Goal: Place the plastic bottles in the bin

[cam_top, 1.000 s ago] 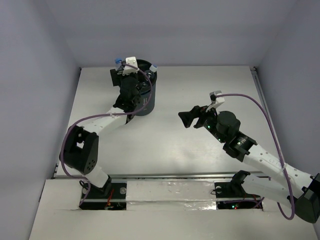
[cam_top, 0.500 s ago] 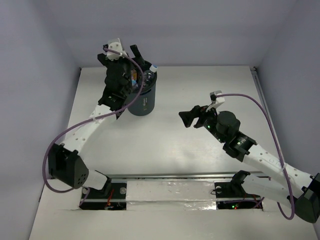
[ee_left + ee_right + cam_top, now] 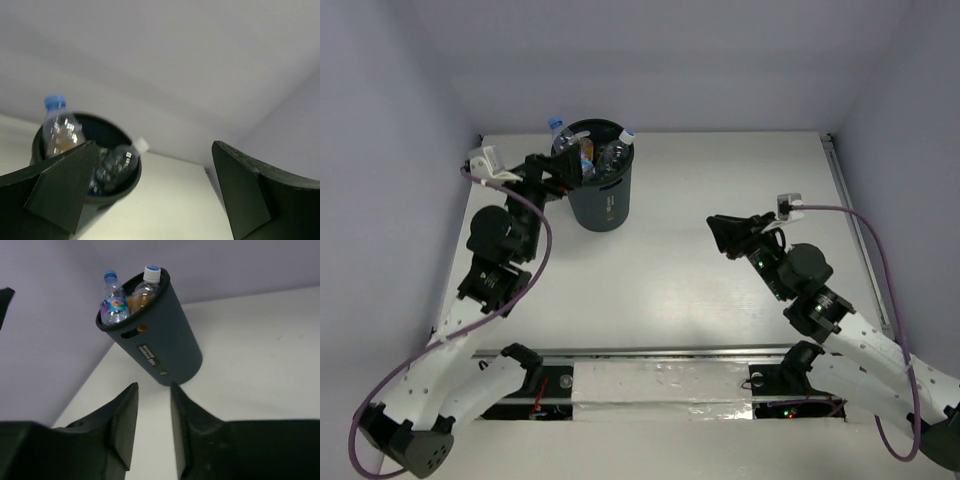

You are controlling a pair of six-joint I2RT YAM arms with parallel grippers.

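Observation:
The dark grey bin (image 3: 605,208) stands at the back left of the table. Several plastic bottles stand in it: a blue-capped one (image 3: 559,133) at the left rim and a white-capped one (image 3: 621,142) at the right. My left gripper (image 3: 558,168) is wide open and empty, just left of the bin's rim. Its wrist view shows the bin (image 3: 131,175), the blue-capped bottle (image 3: 59,127) and the white-capped bottle (image 3: 120,160) beyond the gripper (image 3: 152,147). My right gripper (image 3: 720,232) is narrowly open and empty, well to the right of the bin (image 3: 167,340), pointing at it.
White table with grey walls at the back and sides. A rail (image 3: 850,210) runs along the table's right edge. The bin's slot handle (image 3: 132,332) and sticker (image 3: 150,356) face the right wrist camera.
My left gripper let go of the blue-capped bottle over the bin, then drew back down and to the left of it. My right arm moved back to the right.

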